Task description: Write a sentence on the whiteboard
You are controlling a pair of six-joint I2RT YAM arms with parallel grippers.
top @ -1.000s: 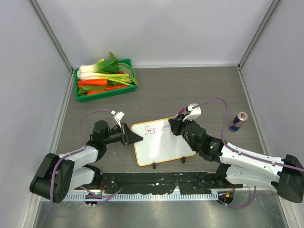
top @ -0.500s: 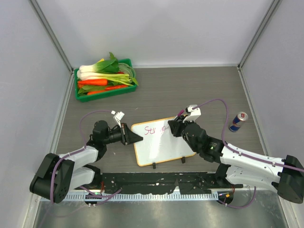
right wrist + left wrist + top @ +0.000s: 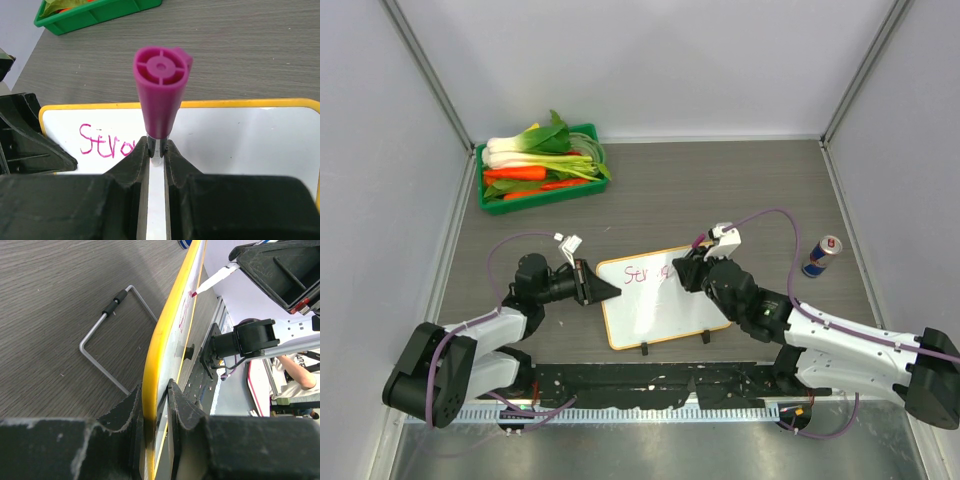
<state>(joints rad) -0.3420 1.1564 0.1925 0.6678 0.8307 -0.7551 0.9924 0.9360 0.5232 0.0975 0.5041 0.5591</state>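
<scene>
The whiteboard (image 3: 655, 312), white with a yellow frame, lies tilted on the table between the arms. My left gripper (image 3: 592, 284) is shut on its left edge; in the left wrist view the yellow rim (image 3: 170, 325) runs up from between the jaws of the left gripper (image 3: 155, 390). My right gripper (image 3: 688, 270) is shut on a marker (image 3: 160, 90) with a magenta cap end, held upright over the board (image 3: 240, 145). The marker's tip (image 3: 194, 292) touches the board face. The sentence (image 3: 106, 142) reads "Stro" in pink, and the marker hides what follows.
A green tray (image 3: 582, 188) of vegetables sits at the back left. A drink can (image 3: 822, 256) stands at the right. A bent wire stand (image 3: 107, 340) lies on the table behind the board. The black mounting rail (image 3: 650, 385) runs along the near edge.
My right gripper with the marker has shifted slightly left and toward the near edge along the board. The left gripper and the board have stayed put.
</scene>
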